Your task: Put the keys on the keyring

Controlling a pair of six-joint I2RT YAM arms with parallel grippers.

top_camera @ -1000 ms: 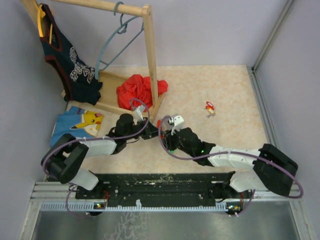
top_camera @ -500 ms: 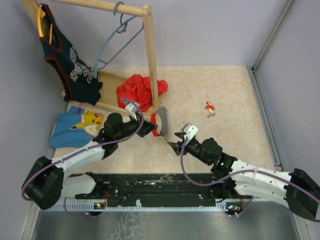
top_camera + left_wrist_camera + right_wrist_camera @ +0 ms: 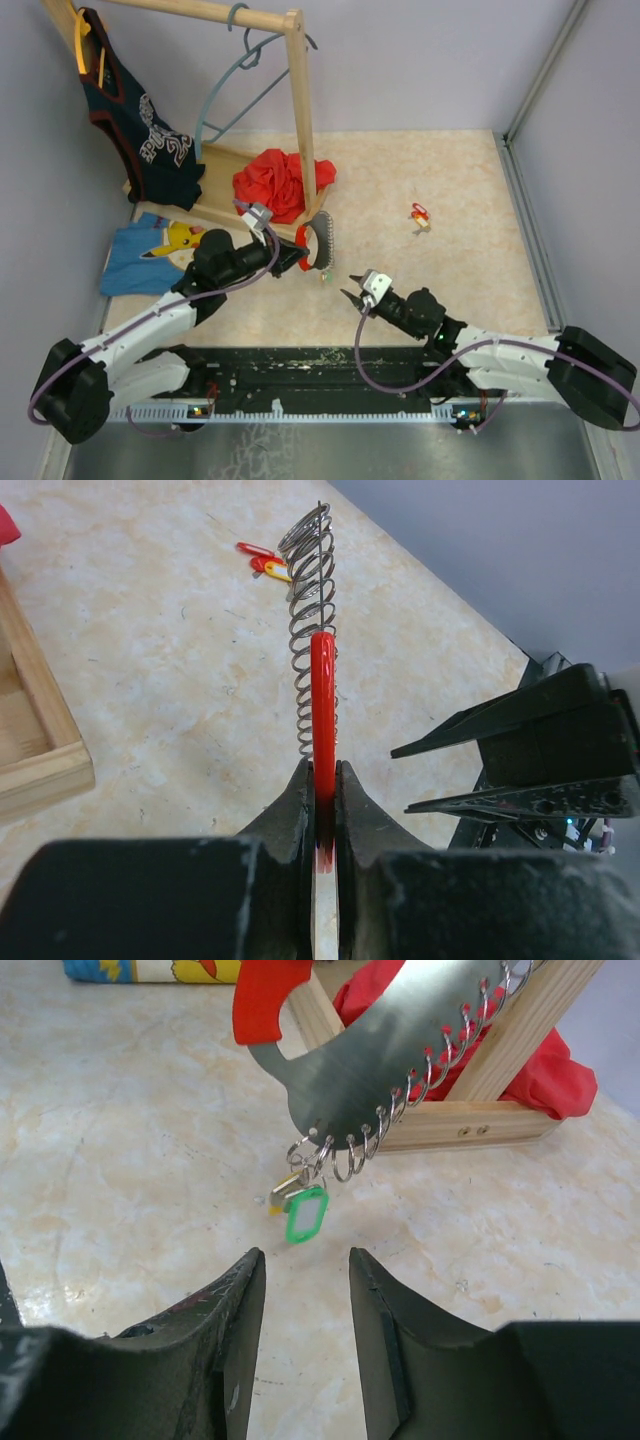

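Keyring [image 3: 380, 1070], clamped in the closed left hand [image 3: 322, 790], carries one green-tagged key [image 3: 305, 1212]; red-yellow keys [image 3: 419, 215] lie loose on the desk [image 3: 450, 170]; right hand [image 3: 305, 1260] open, empty.

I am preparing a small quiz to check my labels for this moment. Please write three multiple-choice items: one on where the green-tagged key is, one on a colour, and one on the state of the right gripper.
1. Where is the green-tagged key?
A. hanging from a ring of the keyring
B. lying flat on the table
C. hooked on the wooden rack

2. What colour is the keyring's handle, held by the left gripper?
A. blue
B. red
C. green

3. In what state is the right gripper?
A. shut on a key
B. shut, empty
C. open, empty

Answers:
1 A: the right wrist view shows it dangling from an end ring, clear of the table.
2 B: the left wrist view shows a red handle clamped between the fingers.
3 C: its fingers stand apart with nothing between them.
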